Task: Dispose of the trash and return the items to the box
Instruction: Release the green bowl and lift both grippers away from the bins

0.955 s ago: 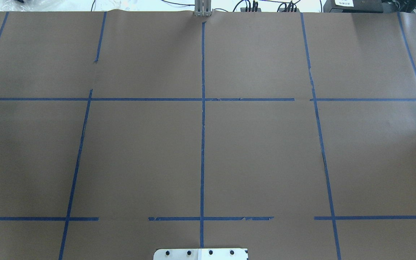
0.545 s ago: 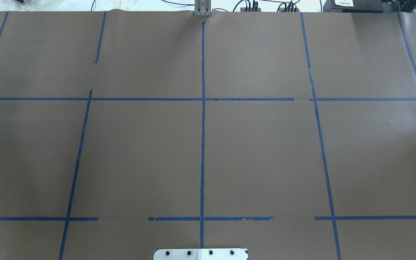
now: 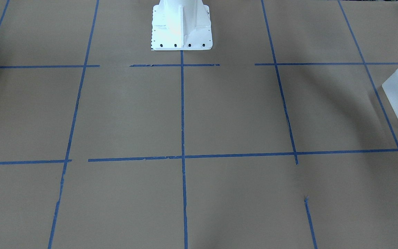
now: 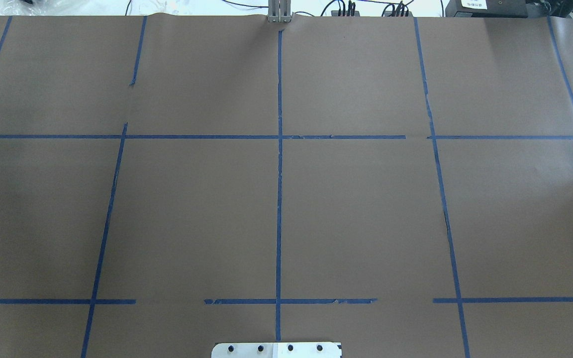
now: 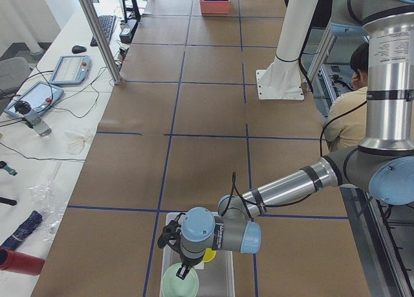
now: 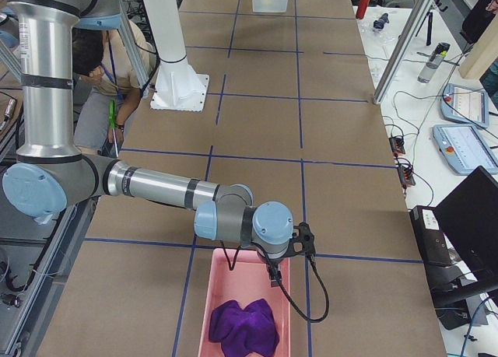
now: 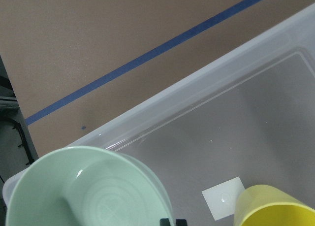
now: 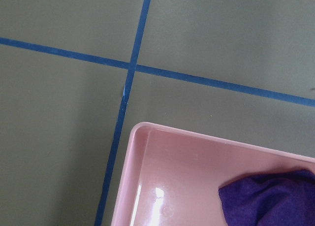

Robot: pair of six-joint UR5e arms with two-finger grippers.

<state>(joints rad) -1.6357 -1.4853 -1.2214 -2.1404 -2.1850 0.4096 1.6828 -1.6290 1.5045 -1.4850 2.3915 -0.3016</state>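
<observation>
The task looks close to its end. At the worktop's [image 4: 192, 214] end on the robot's left, the box [image 5: 222, 275] already holds the cup [image 5: 208, 255]. The cup shows at 5 o'clock in the left wrist view, and the front-facing view catches a sliver of its yellow inside the box at 3 o'clock. The bowl [image 7: 83, 194] is the 1 item not yet set down. It fills the 7 o'clock corner of the left wrist view, riding over a corner of the box and hiding part of its rim, so it seems to hang above the box floor rather than rest on it. The left hand [image 7: 173, 221] shows there only as 2 dark fingertips at 6 o'clock, close together right at the bowl's rim. The left side view agrees, so the judgement is that this hand is closed on the bowl, holding it by the edge. What remains there is to lower it and let go. At the opposite end, the right hand [image 6: 272, 274] hovers over the 12 o'clock end of a pink tray [image 6: 208, 314] in which a crumpled purple cloth [image 6: 245, 327] lies, probably the trash. Its own wrist view shows the tray corner and cloth but no fingers, so whether that hand is open or closed cannot be told. The overhead view shows no other loose item left to collect.
</observation>
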